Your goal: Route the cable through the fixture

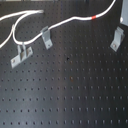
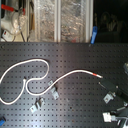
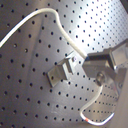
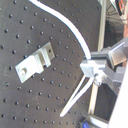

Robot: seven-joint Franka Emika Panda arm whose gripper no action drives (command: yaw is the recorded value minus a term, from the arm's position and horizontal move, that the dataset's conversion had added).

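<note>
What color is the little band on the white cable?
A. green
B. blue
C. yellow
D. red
D: in the first exterior view the cable is white apart from one short red band around it, near the first exterior view's upper right.

We have four views of one black perforated bench. The first exterior view looks low and close across the board, slanting down. The second exterior view stands higher and farther back, facing down over the whole board with shelves behind it. Both exterior views share the cable and three grey clips, among them the fixture. Both wrist views ride on the tool, tilted and very near the board, and both catch one clip beside the cable.
</note>
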